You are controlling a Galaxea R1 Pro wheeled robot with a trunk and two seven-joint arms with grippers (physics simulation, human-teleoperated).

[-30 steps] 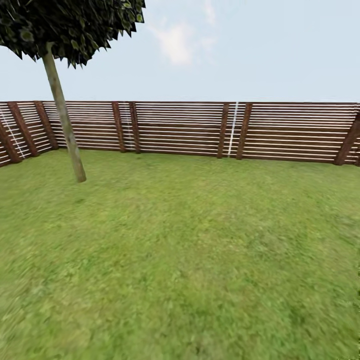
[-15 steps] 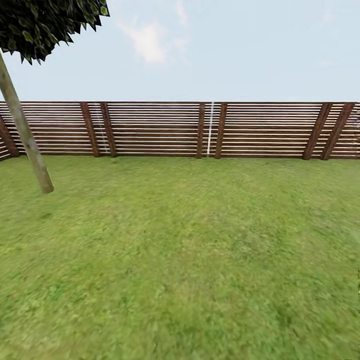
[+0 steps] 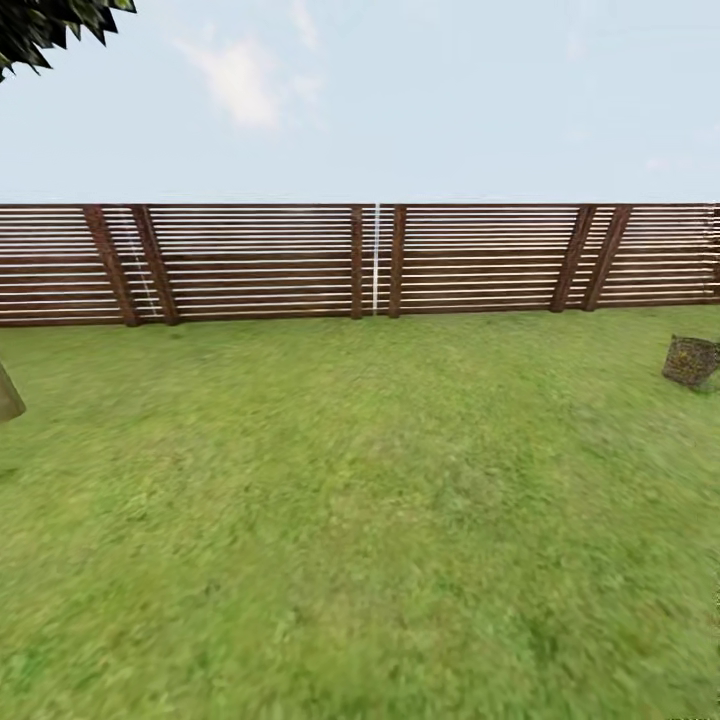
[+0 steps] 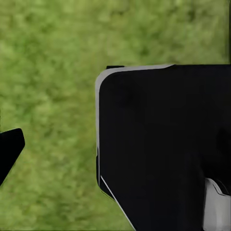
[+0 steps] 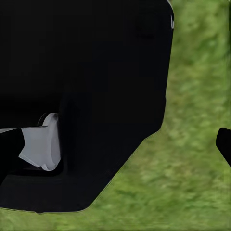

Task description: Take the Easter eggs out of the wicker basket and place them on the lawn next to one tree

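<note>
Jaws: state of both impossible to tell, wrist views showing dark robot body over lawn (image 3: 360, 520). Wicker basket (image 3: 690, 360) far right, nearer right arm; eggs unseen.

Even, bright daylight with no clear direction falls on the lawn (image 3: 360, 520), which casts almost no shadows and renders soft and smeared toward the head view's lower edge, while both wrist views show blurred grass beside flat, featureless black robot bodywork (image 4: 163, 144).
</note>
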